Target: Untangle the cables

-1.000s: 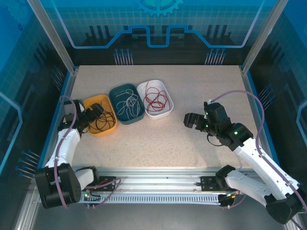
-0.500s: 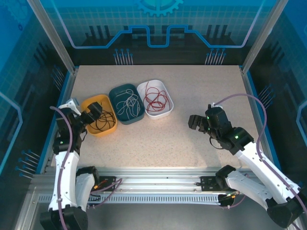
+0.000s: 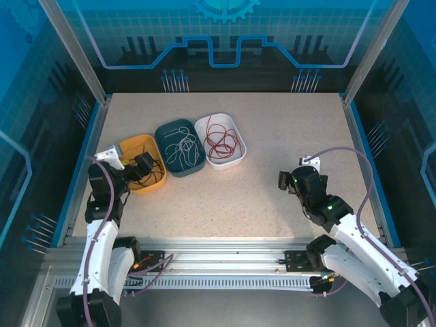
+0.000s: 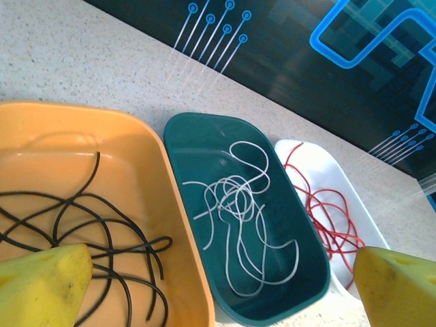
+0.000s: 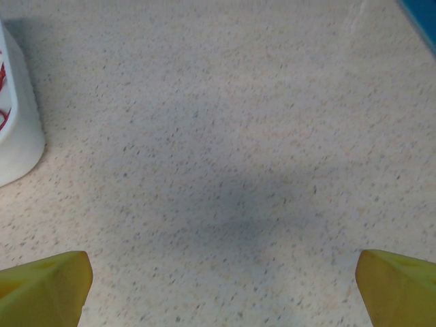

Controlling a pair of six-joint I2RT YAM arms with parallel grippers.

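The cables lie apart, one in each tray. The black cable curls in the yellow tray, the white cable in the teal tray and the red cable in the white tray. My left gripper hangs open over the near end of the yellow tray. In the left wrist view the left gripper has nothing between its yellow fingertips. My right gripper is open over bare table, right of the trays. The right wrist view shows the right gripper holding nothing.
The three trays sit side by side at the left middle of the speckled table. The white tray's corner shows at the left of the right wrist view. Blue walls close in the back and sides.
The left arm has risen, its gripper still over the yellow tray. The right gripper has pulled back toward the near right. The cables have not moved.
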